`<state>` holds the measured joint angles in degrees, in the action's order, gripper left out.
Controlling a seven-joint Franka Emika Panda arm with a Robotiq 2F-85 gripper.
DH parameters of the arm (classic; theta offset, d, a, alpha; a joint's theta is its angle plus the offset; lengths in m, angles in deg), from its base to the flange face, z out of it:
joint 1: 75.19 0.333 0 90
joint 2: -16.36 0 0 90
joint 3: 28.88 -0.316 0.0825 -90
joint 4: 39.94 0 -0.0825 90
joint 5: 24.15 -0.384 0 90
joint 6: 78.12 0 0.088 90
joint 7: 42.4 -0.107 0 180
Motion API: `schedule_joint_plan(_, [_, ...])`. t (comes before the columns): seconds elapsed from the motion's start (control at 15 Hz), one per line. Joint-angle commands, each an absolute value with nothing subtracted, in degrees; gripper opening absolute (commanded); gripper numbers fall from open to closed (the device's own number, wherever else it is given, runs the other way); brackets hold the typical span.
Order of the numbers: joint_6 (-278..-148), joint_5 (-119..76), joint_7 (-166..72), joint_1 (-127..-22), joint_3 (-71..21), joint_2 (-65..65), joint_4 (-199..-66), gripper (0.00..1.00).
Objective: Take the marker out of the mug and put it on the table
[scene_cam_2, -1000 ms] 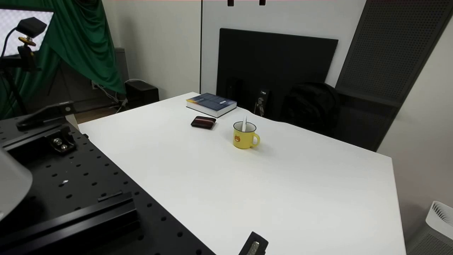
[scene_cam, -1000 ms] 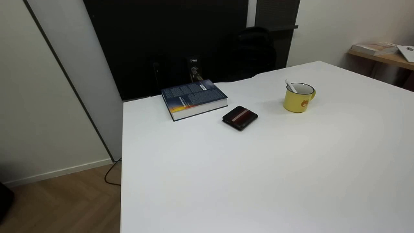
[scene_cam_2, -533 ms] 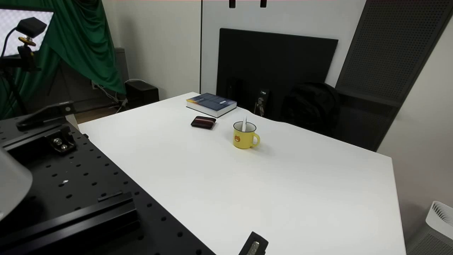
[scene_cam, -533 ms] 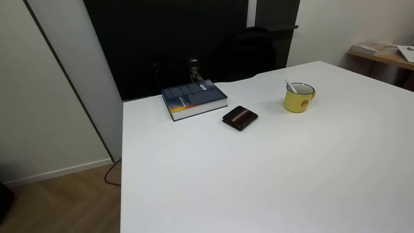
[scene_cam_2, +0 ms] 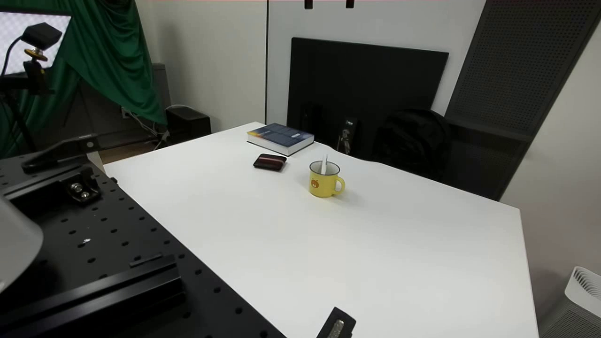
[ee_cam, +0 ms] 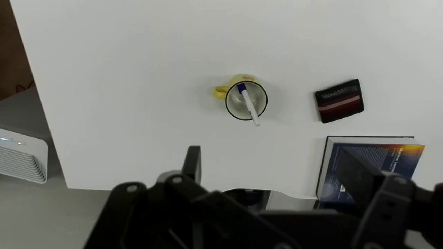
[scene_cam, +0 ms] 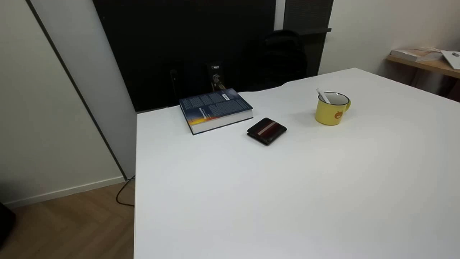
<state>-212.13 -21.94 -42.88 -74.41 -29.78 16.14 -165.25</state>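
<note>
The yellow mug (scene_cam: 325,114) stands upright on the white table (scene_cam: 258,201); it also shows in an exterior view (scene_cam_2: 323,187) and the wrist view (ee_cam: 238,79). The white marker (ee_cam: 250,103) leans inside it, blue-purple cap end down in the mug, white end sticking out over the rim. The marker's upper part shows in both exterior views (scene_cam: 323,95) (scene_cam_2: 324,165). My gripper (ee_cam: 270,150) is open and empty, its fingers wide apart, high above the table. Only its fingertips (scene_cam_2: 329,3) show at the top edge of an exterior view.
A dark wallet (scene_cam: 267,131) with a red and pale stripe lies beside the mug. A thick blue book (scene_cam: 215,108) lies near the table's back edge, under my right finger in the wrist view. A black perforated base plate (scene_cam_2: 112,244) borders the table.
The fingertips at the top of an exterior view have shifted very slightly to the right. The mug, marker, wallet and book have not moved.
</note>
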Motion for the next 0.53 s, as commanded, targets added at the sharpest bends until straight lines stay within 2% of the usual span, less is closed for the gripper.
schedule_joint_plan(0.0, [-219.1,-22.8,-42.2,-74.6,-29.6,16.6,-168.1,1.0])
schedule_joint_plan(0.47, [-234.4,-23.3,-40.7,-74.6,-29.7,13.4,-171.3,1.0])
